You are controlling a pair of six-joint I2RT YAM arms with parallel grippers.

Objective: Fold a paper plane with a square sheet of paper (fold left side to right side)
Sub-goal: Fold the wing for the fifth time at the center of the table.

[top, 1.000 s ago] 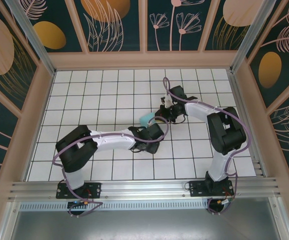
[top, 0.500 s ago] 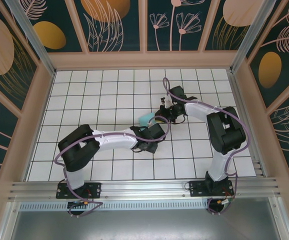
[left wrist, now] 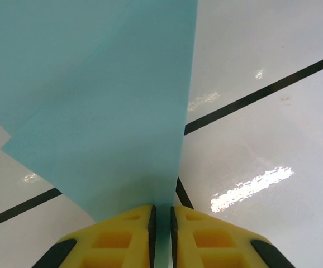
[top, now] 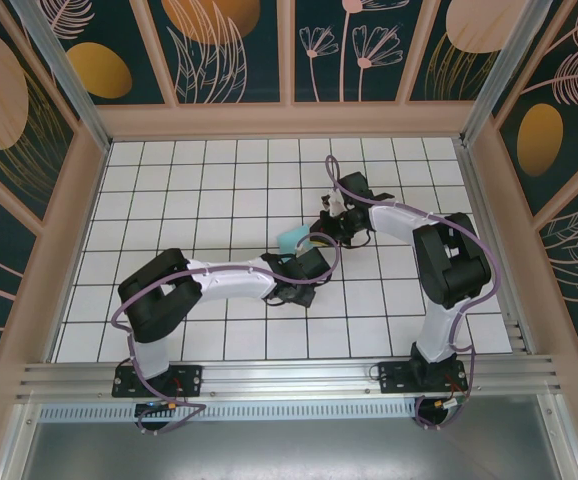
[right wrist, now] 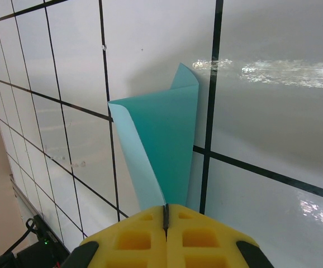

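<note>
The square sheet of paper (top: pixel 292 237) is light turquoise and lies curled over itself near the middle of the white grid table (top: pixel 199 190). In the left wrist view the paper (left wrist: pixel 94 100) runs down between the yellow fingers (left wrist: pixel 122 234) of my left gripper (left wrist: pixel 161 209). The pads stand a thin slit apart with the sheet's edge filling it. My right gripper (right wrist: pixel 165 207) is shut on a raised corner of the paper (right wrist: pixel 167 145), which bends up into a loose fold. From above, the left gripper (top: pixel 300 256) reaches the sheet from the near side and the right gripper (top: pixel 319 235) from the right.
Wooden walls with dark floral panels ring the table (top: pixel 289 120). A metal rail (top: pixel 289 375) runs along the near edge by the arm bases. Black grid lines (right wrist: pixel 210 111) cross the glossy tiles beside the sheet.
My left gripper's jaws have drawn together onto the paper's edge, and the left arm's elbow has shifted slightly right. The right gripper and the paper have stayed put.
</note>
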